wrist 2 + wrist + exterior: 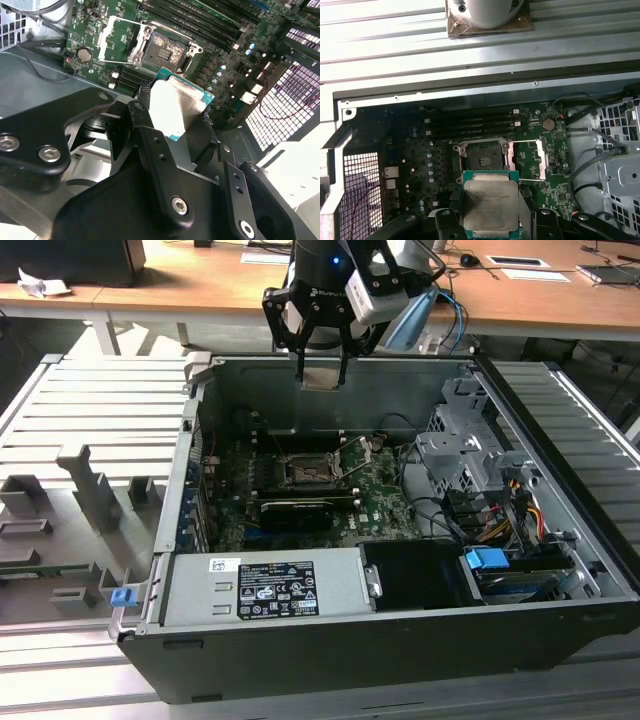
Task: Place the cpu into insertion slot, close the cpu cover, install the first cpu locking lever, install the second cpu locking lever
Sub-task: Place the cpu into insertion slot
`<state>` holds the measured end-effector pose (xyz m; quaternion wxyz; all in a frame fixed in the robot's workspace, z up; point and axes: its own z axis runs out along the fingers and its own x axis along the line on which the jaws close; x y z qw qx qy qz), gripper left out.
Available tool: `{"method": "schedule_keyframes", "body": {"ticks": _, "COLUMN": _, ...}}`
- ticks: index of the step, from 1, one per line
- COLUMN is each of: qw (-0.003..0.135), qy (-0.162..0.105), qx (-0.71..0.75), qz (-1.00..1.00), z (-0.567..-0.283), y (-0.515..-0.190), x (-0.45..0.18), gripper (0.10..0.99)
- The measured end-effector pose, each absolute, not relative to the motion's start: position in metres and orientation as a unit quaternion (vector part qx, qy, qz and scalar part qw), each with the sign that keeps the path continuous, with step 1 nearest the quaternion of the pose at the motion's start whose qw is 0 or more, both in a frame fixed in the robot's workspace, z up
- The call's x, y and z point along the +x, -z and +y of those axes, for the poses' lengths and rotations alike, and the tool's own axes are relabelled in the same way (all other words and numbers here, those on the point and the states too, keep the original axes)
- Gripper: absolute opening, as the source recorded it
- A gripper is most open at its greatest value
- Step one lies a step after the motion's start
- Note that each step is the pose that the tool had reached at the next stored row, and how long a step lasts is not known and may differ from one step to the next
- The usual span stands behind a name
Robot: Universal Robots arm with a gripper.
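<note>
The black two-fingered hand (pixel 322 372) is gripping the cpu (pixel 489 205), a thin square pale-silvery metal chip, by opposite edges. In the exterior view it is hanging over the open grey metal computer case (pixel 450 650), at twelve o'clock from the insertion slot (pixel 305 472), a dark silver-rimmed square socket lying bare on the green circuit board (pixel 385 505). The cpu cover (pixel 540 159), a silvery windowed frame, is lying swung open just beside the slot.

This looks like a robotics lab or test workshop: an opened desktop computer case (pixel 400 665) with its green circuit board (pixel 388 502) bared lies on a ribbed aluminium tabletop (pixel 90 405) fitted with grey holding fixtures (pixel 88 485), a robot arm (pixel 330 285) hangs above it, and long wooden desks (pixel 200 290) strewn with papers (pixel 527 261) stand behind.
</note>
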<state>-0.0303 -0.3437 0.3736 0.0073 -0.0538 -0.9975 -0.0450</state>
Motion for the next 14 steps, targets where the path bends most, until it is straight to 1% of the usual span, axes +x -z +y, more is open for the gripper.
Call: {"method": "schedule_keyframes", "body": {"ticks": 14, "qw": 0.007, "qy": 0.045, "qx": -0.066, "qz": -0.997, "z": -0.3437, "y": -0.3735, "x": -0.0303, "gripper": 0.525}}
